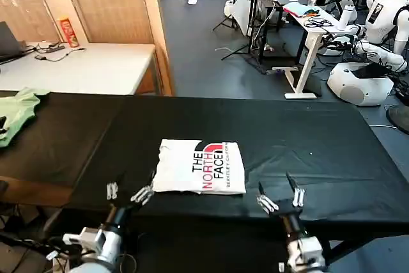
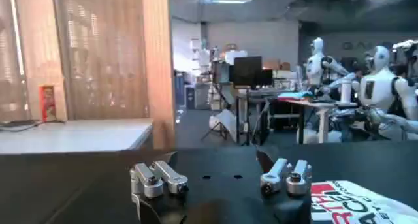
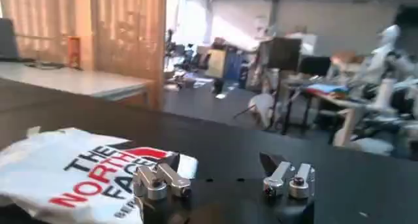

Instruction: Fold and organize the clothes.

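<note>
Partly out of frame, folded T-shirt (image 2: pixel 356 202) beside left gripper (image 2: pixel 221 177).

t-shirt (image 2: pixel 366 202): cut off at edge; green garment (image 1: pixel 16 113): cropped at edge

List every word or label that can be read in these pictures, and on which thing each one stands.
"THE NORTH FACE": black and red print on the folded white T-shirt, lying on the black table.
Smaller line beside that print: too small to read.
Label on the red can on the white desk: too blurred to read.
</note>
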